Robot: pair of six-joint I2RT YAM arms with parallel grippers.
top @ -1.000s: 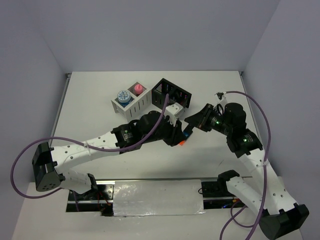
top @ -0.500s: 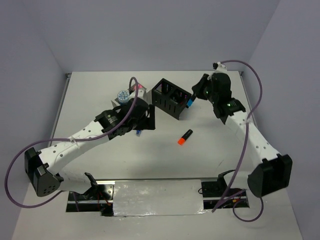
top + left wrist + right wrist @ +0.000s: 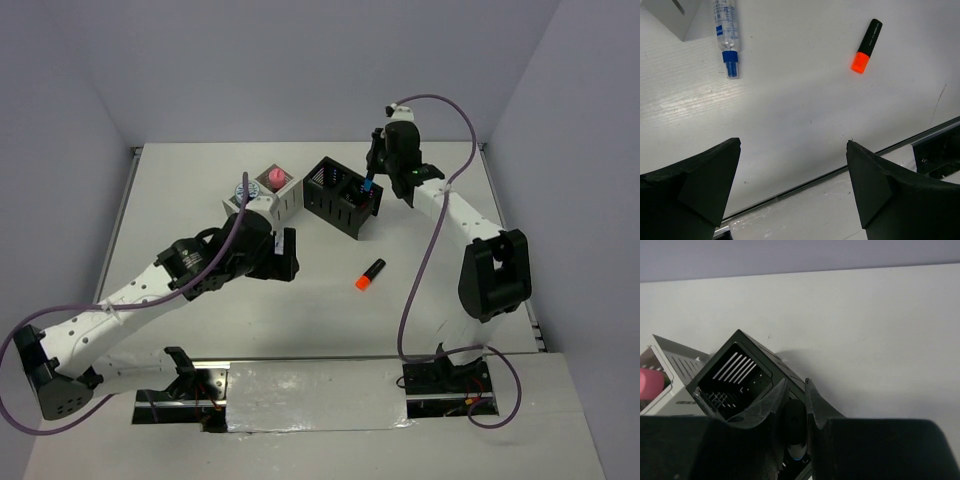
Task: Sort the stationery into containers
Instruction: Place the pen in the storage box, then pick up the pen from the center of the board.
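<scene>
We could read no words, numbers or brand names in any of the views. The nearest thing to writing was a small blue label (image 3: 720, 31) on the pale barrel of the blue-white stick (image 3: 727, 44), seen by the left wrist camera. The label carried pale marks, but they were too small and blurred for us to make out.
</scene>
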